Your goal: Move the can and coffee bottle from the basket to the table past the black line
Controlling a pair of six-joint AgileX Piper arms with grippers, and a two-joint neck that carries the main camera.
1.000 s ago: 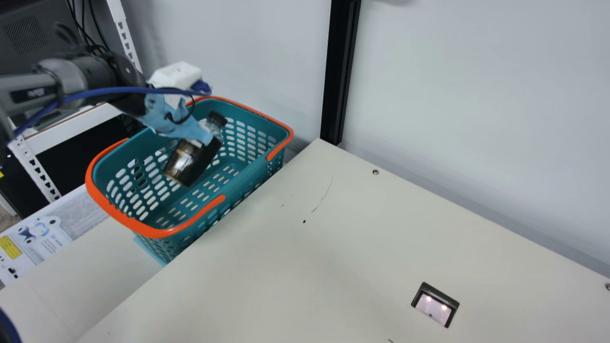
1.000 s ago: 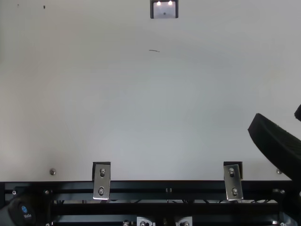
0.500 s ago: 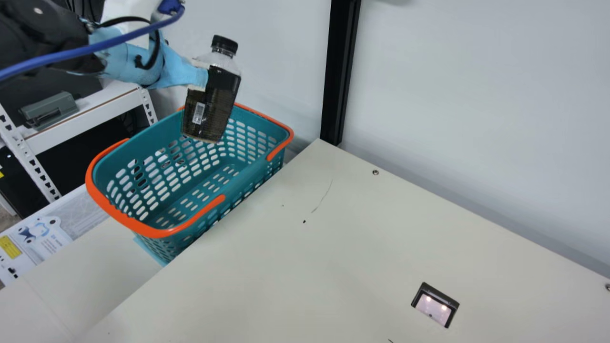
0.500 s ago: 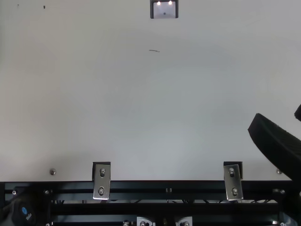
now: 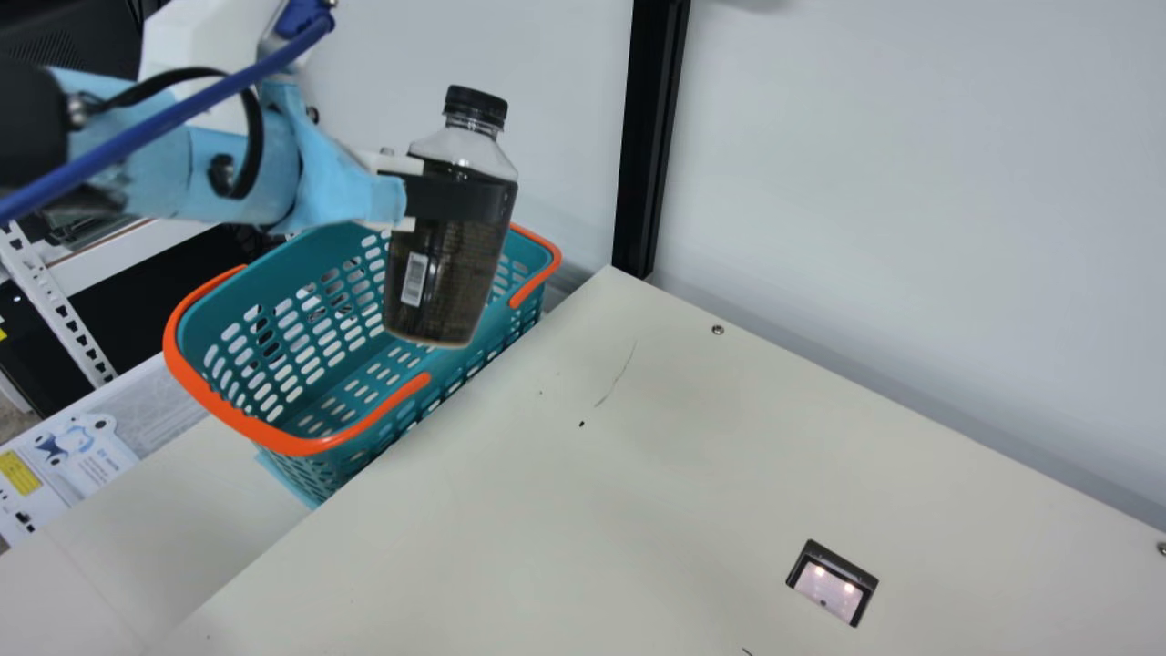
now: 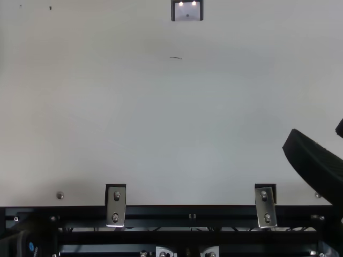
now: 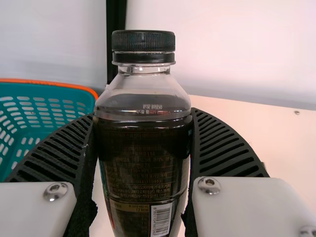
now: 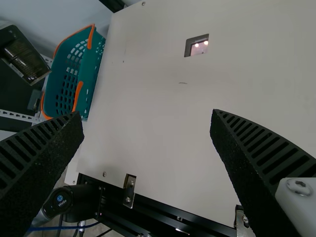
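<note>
In the main view my left gripper (image 5: 455,196) is shut on the dark coffee bottle (image 5: 442,282), which hangs slightly tilted, cap up, in front of the teal basket's (image 5: 250,426) right part. The left wrist view has the bottle (image 7: 143,173) squeezed between both ribbed fingers of my left gripper (image 7: 143,143). My right gripper (image 6: 315,134) is at the top view's right edge; in the right wrist view the right gripper (image 8: 147,117) stands wide open with nothing between its fingers. The held bottle (image 8: 23,59) appears there too, beside the basket (image 8: 89,74).
The cream table (image 5: 674,474) lies beside the basket, with a dark-framed rectangular insert (image 5: 831,583) in it. A black upright post (image 5: 649,137) rises at its far corner against the wall. White shelving (image 5: 55,310) stands behind the basket.
My left gripper has lifted the bottle up out of the basket, then brought it rightward and somewhat down in the main view, turning it more upright. My right gripper has kept still.
</note>
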